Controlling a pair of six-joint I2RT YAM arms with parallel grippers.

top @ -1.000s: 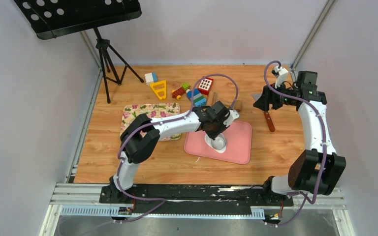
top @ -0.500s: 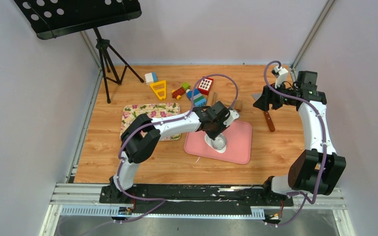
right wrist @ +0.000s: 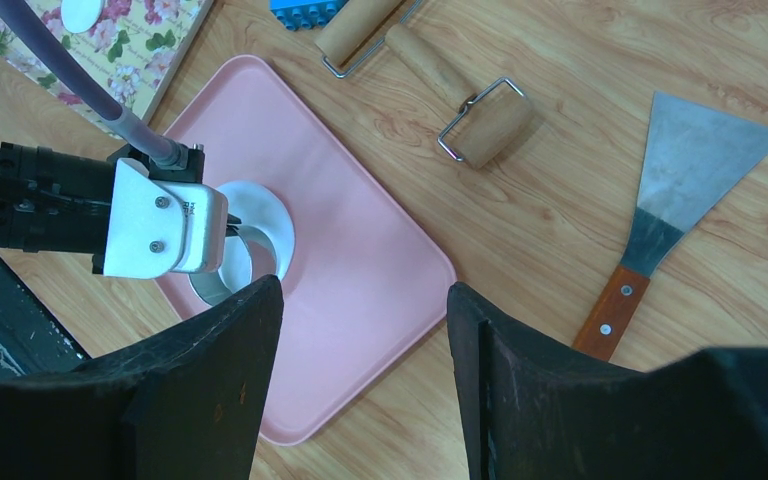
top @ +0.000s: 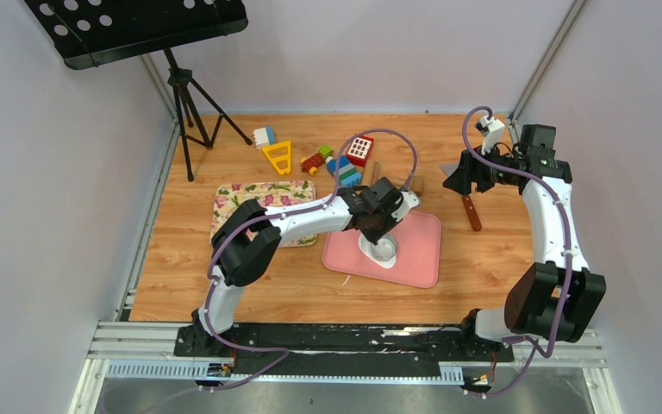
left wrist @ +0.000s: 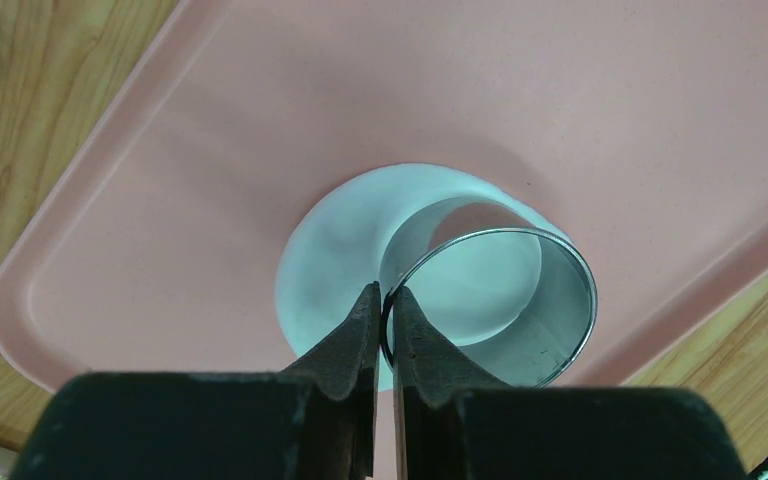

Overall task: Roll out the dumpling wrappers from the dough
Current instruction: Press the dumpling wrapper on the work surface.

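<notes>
The wooden tabletop [top: 181, 259] carries a pink tray [left wrist: 260, 120]. The dough [left wrist: 330, 250], a flattened white sheet, lies on the tray directly beneath the left pincer [left wrist: 385, 305], which is pinched almost closed on the wall of the metal ring [left wrist: 560, 300] standing on the dough. The right pincer [right wrist: 363, 290] hangs open and empty, well apart. The left pincer's fingers [left wrist: 345, 350] hide the dough's near edge.

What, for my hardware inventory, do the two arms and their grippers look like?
The left arm and right arm share white link shells and black joint housings, each trailed by a purple-grey cable. The left gripper has slim dark tapered fingers on a white screwed bracket; the right gripper has broad black wedge fingers.
</notes>
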